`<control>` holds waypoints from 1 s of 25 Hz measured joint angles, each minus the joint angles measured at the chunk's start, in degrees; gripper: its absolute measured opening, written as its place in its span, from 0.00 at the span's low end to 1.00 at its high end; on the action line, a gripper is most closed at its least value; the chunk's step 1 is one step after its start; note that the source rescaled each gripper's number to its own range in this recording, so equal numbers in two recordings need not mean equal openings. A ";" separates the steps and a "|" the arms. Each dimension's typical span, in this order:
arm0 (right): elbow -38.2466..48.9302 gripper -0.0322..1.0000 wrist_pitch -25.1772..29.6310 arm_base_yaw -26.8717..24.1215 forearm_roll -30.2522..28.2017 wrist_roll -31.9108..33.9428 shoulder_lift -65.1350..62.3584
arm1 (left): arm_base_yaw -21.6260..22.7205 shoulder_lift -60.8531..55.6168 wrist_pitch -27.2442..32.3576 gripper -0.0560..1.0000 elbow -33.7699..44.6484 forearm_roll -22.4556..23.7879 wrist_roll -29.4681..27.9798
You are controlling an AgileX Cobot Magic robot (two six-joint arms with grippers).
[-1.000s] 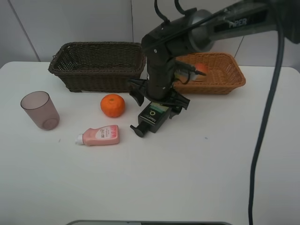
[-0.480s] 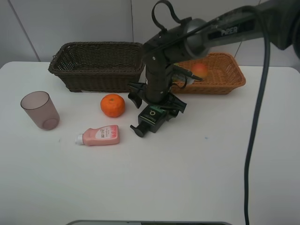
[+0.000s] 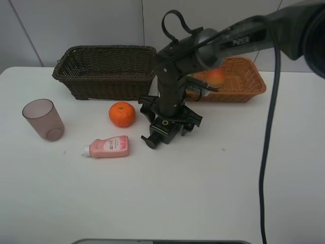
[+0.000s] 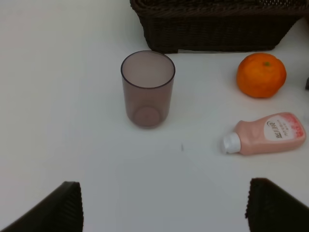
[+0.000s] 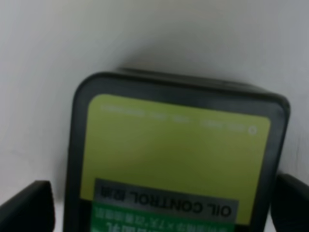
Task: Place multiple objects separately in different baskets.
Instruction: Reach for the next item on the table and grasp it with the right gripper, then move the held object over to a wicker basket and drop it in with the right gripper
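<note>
The dark pump bottle (image 3: 161, 133) lies on its side on the table, pump head pointing to the front left. My right gripper (image 3: 170, 116) reaches across the middle and stands open right over it, one finger on each side. In the right wrist view the bottle's green label (image 5: 174, 154) fills the frame between both fingertips (image 5: 24, 205). The orange (image 3: 122, 114), the pink bottle (image 3: 107, 147) and the mauve cup (image 3: 43, 119) rest on the table to the left. A peach-like fruit (image 3: 217, 76) lies in the tan basket (image 3: 251, 81). My left gripper (image 4: 161, 208) hangs open above bare table in front of the cup (image 4: 147, 89).
The dark brown basket (image 3: 104, 71) stands at the back left, close behind the orange. The right arm's black cable (image 3: 266, 152) hangs down over the right side of the table. Bare white table stretches across the front.
My right gripper has come down lower over the pump bottle and now hides most of its label. The bottle and the other objects have not moved.
</note>
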 joint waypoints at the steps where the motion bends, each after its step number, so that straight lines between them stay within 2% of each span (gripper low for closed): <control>1: 0.00 1.00 -0.08 0.00 0.00 0.00 0.00 | 0.00 0.00 0.00 0.82 0.00 0.00 0.00; 5: 0.00 0.99 -0.02 0.00 -0.05 0.00 0.07 | 0.00 0.00 0.00 0.82 0.00 0.05 0.00; 6: 0.00 0.96 0.10 0.00 -0.05 0.00 0.07 | 0.00 0.00 0.00 0.82 0.00 0.05 0.00; 7: 0.00 0.88 0.24 0.00 -0.05 0.00 0.09 | 0.00 0.00 0.00 0.82 0.00 0.05 0.00; 9: 0.00 0.57 0.76 0.00 -0.21 0.00 0.13 | 0.00 0.00 0.00 0.82 0.00 0.05 0.00; 10: 0.00 0.35 0.63 0.00 -0.21 0.00 0.19 | 0.00 0.00 0.00 0.82 0.00 0.05 0.00; 11: 0.00 0.19 0.64 0.00 -0.21 0.00 0.19 | 0.00 0.00 0.00 0.82 0.00 0.05 0.00; 25: 0.00 0.19 0.64 0.00 -0.21 -0.06 0.19 | 0.00 0.00 0.00 0.82 0.00 0.05 0.00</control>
